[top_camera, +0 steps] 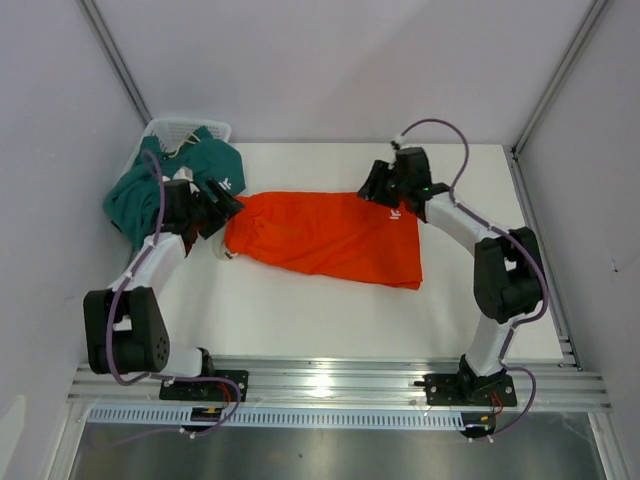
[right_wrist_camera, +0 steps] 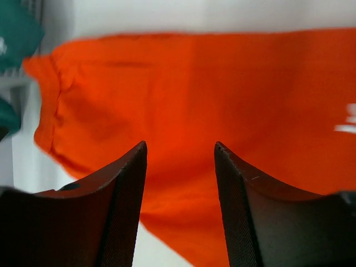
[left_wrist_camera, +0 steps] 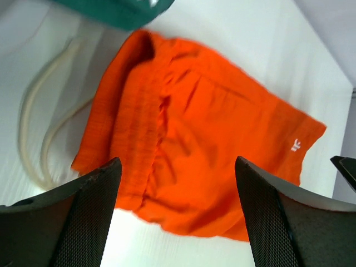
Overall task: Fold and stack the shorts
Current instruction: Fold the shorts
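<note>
Top external view: the orange shorts (top_camera: 325, 238) lie spread flat on the tabletop (top_camera: 300, 310), nearer the far edge than the near one. Their waistband points to the left edge and their leg hems to the right. The teal shorts (top_camera: 190, 175) are bunched at the far left corner, partly in the white basket (top_camera: 185, 125) and partly hanging over the left edge.

My left claw (top_camera: 228, 200) hangs over the waistband end of the orange pair, with the teal heap just beside it. My right claw (top_camera: 372, 185) is at the far edge of the orange pair, near its right end and close to a small white logo (top_camera: 397, 212).

From the left wrist, my left claw (left_wrist_camera: 177, 164) is spread wide with nothing between its fingers (left_wrist_camera: 94, 211). The orange fabric (left_wrist_camera: 211, 144) lies below it, and a white cord (left_wrist_camera: 33, 111) loops on the table beside the waistband.

From the right wrist, my right claw (right_wrist_camera: 179, 146) is also parted and grips nothing. Orange cloth (right_wrist_camera: 183, 83) shows between its fingers (right_wrist_camera: 122, 194), with a strip of white table beyond it and a scrap of teal (right_wrist_camera: 16, 33) at the far left.
</note>
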`<control>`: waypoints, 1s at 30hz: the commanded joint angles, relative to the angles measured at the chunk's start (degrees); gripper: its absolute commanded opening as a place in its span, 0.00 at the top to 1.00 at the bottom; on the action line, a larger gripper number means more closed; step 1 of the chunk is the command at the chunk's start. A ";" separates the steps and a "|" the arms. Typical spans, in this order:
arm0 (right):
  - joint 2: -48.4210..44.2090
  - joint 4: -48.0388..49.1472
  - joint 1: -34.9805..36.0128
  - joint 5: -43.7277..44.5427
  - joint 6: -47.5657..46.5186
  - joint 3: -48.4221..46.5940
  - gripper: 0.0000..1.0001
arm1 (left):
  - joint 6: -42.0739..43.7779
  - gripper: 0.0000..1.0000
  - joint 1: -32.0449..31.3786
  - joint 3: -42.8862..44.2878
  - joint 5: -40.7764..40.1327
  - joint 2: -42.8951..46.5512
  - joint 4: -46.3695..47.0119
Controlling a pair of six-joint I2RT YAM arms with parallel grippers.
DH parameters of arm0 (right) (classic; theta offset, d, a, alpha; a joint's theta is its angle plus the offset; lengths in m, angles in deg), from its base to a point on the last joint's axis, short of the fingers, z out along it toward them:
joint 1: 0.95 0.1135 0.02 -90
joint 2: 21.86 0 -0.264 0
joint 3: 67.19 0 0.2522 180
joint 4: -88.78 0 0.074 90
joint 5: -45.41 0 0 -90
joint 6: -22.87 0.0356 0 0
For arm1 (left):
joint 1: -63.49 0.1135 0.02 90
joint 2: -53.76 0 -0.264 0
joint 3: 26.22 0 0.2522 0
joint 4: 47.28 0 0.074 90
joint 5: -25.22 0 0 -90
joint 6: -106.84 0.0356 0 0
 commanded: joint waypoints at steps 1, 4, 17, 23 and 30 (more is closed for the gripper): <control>1.10 3.19 6.87 -1.63 1.26 -0.27 0.47 | 1.20 0.15 -0.28 -4.99 -1.62 5.72 -1.15; 4.17 5.48 11.79 -3.29 2.84 -1.59 0.52 | 0.59 0.15 -0.19 -9.47 -3.11 9.85 -0.62; 21.58 30.69 20.68 -22.98 17.24 -8.89 0.66 | -2.58 0.16 -0.28 -21.26 -2.94 22.52 2.72; 28.70 38.27 21.99 -28.61 23.93 -14.59 0.66 | -2.93 0.16 -0.28 -21.79 -3.20 23.92 2.28; 38.20 28.26 22.70 -27.56 24.47 -23.48 0.67 | -2.93 0.16 -0.28 -21.79 -3.64 24.37 2.11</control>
